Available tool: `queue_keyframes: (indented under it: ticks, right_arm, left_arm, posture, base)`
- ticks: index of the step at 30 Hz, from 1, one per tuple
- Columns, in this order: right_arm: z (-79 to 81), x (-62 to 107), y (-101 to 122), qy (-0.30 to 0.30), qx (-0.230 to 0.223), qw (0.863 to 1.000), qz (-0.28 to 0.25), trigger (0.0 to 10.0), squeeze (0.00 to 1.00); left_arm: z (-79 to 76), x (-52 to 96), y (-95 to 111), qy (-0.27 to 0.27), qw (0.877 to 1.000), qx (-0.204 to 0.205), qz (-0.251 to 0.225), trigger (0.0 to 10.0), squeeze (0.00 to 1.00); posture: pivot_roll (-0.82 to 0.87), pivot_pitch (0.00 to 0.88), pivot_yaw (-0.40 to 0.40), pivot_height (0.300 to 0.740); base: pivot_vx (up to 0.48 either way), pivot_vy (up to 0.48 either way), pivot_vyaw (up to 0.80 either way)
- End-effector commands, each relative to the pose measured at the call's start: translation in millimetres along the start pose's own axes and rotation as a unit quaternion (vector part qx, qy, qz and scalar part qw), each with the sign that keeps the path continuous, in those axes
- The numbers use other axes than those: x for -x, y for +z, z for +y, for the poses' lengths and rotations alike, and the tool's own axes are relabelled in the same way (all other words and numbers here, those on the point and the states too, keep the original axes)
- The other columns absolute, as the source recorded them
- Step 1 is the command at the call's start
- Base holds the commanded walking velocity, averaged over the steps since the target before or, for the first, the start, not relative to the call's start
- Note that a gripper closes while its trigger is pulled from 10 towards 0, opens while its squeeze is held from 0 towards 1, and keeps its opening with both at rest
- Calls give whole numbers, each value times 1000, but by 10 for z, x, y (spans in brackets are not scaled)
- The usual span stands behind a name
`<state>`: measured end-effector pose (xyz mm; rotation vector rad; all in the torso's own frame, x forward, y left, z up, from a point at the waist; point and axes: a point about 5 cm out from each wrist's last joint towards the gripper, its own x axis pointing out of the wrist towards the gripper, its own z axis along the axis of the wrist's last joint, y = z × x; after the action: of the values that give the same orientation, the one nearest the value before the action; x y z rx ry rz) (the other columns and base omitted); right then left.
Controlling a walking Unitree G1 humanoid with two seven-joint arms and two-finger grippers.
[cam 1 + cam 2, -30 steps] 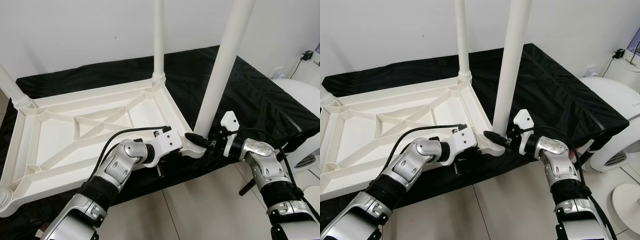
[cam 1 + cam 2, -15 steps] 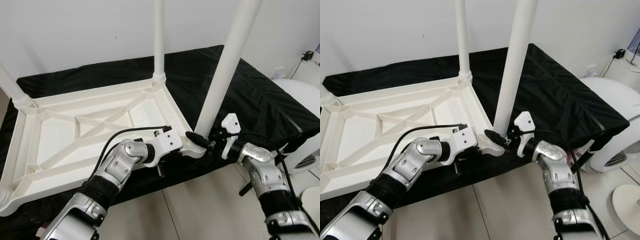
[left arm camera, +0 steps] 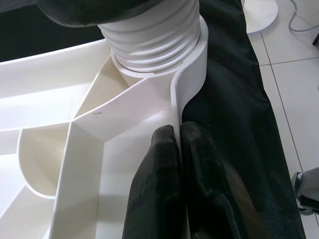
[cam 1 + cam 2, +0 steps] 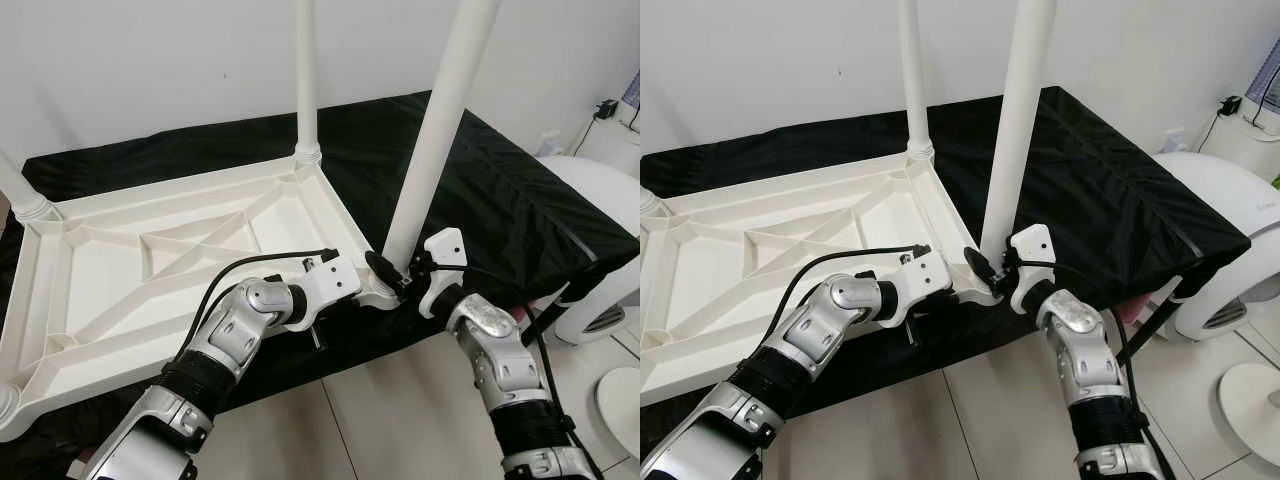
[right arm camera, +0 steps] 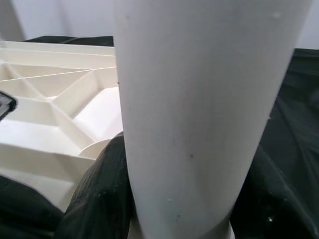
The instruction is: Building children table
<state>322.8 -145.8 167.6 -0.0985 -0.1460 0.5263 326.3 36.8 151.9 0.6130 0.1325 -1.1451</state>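
A white plastic table top (image 4: 170,195) lies upside down on a black cloth. A tall white leg (image 4: 435,140) stands in its near right corner socket. My right gripper (image 4: 392,275) is shut on the foot of this leg, one black finger (image 5: 99,199) on each side of the leg (image 5: 199,109). My left gripper (image 3: 178,149) is shut on the table's rim just beside that corner, below the leg's ribbed base (image 3: 154,35). Its fingers (image 3: 154,179) pinch the thin rim wall.
Another leg (image 4: 305,80) stands at the far right corner and one (image 4: 20,195) at the far left. A white rounded appliance (image 4: 600,190) stands right of the cloth-covered surface. Tiled floor (image 4: 380,410) lies in front, and a white wall behind.
My right arm has drawn in toward the table corner, its wrist turning around the leg's foot. The left gripper keeps its hold on the rim. The camera has shifted a little.
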Motion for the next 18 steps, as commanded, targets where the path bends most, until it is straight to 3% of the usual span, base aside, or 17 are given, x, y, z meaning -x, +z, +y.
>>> queue_keyframes:
  ticks: [1, 6, 10, 18]
  right_arm:
    - [53, -31, 51, -44, -9, 999, -9, 10000, 0]
    - [112, -70, 65, -94, -19, 995, -11, 10000, 0]
    - [172, -93, 64, -175, -26, 984, -8, 10000, 0]
    - [260, -72, 137, -256, -9, 967, -12, 10000, 0]
  left_arm:
    - [-14, -9, 13, 4, 1000, -11, -1, 10000, 0]
    - [-16, -4, 5, 4, 1000, -11, 0, 10000, 0]
    - [-24, -5, 0, 2, 1000, -11, 0, 10000, 0]
    - [-33, -15, 5, 0, 1000, -13, -1, 10000, 0]
  posture:
    - [-105, 63, 42, 740]
    - [-104, 60, 42, 740]
    - [-105, 50, 45, 740]
    - [-107, 38, 44, 740]
  base:
    - [0, 0, 0]
    - [0, 0, 0]
    - [0, 0, 0]
    - [0, 0, 0]
